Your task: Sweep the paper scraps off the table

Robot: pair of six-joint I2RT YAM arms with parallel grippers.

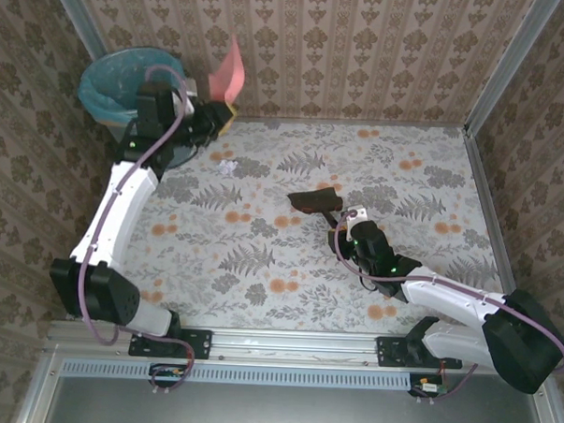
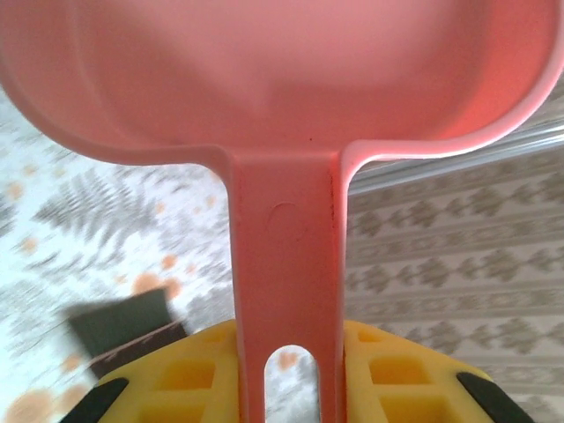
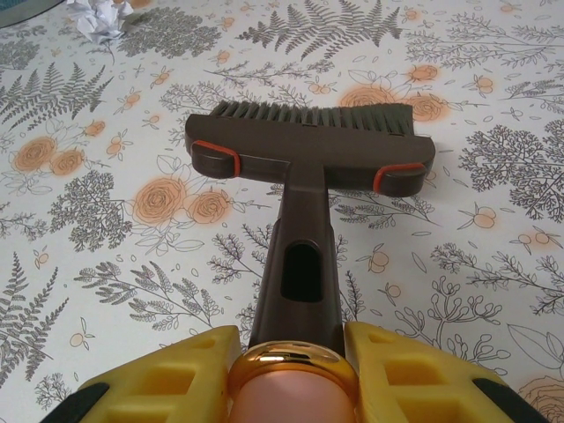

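Left gripper (image 2: 291,374): we have its yellow fingers (image 2: 189,374) clamped on the handle of a pink plastic dustpan (image 1: 228,71), tilted up beside the round teal bin (image 1: 114,87).
Right gripper (image 3: 291,374): we grip a dark brown bristle brush (image 3: 308,145) by its handle, with the head near the middle of the fern-printed table (image 1: 420,274).
Scrap: one white crumpled paper scrap (image 1: 227,165) lies on the cloth between dustpan and brush, apart from both.

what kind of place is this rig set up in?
Likely a staged lab booth, not a home: wallpapered panels in metal framing, a cloth-covered table, a mounting rail along its near edge.
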